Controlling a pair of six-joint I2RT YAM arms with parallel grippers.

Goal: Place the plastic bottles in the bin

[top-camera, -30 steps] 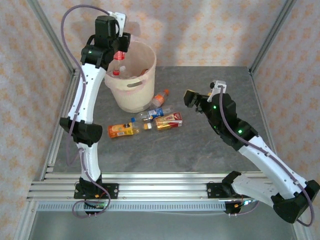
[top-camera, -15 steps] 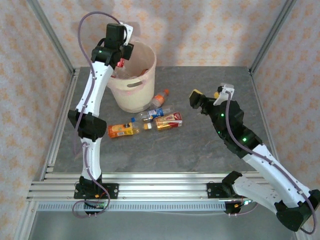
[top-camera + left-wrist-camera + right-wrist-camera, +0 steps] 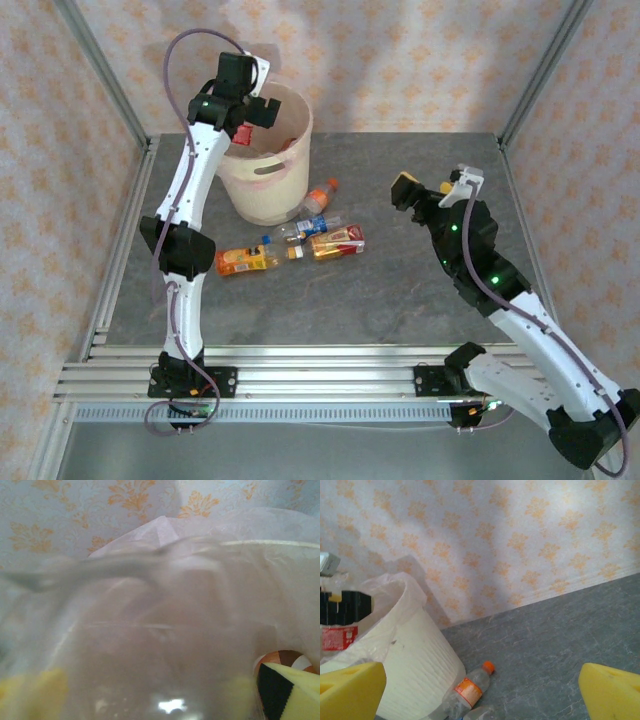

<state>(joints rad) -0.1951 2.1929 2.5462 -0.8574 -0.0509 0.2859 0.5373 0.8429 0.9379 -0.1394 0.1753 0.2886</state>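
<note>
Grey stone-look table (image 3: 400, 290), boxed in by aluminium frame posts (image 3: 100, 75); cream wallpaper (image 3: 400, 60) with an orange floral print on all sides.

Left claw (image 3: 252, 112) — raised over the left rim of the bin (image 3: 270, 190), arm stretched up and forward. In its wrist view the yellow pads (image 3: 292, 692) sit at the two lower corners, wide apart: jaws spread. A blurred clear shape lies between them; cannot tell what it is. From the right wrist view, a red-labelled bottle (image 3: 337, 637) shows just under this claw's black fingers, at the bin's mouth. Whether the fingers touch it, cannot tell.

The bin stands upright at the far left of the table, with a thin clear liner (image 3: 400, 587) crumpled over its rim.

Outward from the bin, on the table:
- an orange-capped bottle (image 3: 318, 197) on its side just beside the bin's base, cap pointing away from it;
- a clear bottle (image 3: 305, 229) with a blue mark, lying nearer the arms;
- an amber bottle (image 3: 335, 243) with a red-and-yellow label, just beside the clear one;
- an orange-drink bottle (image 3: 245, 261) at the left end of this loose row.

Right claw (image 3: 424, 189) — hangs above the right half of the table, well apart from the bottles and facing the bin. Its pads sit wide apart with nothing between them: gaping, empty.
</note>
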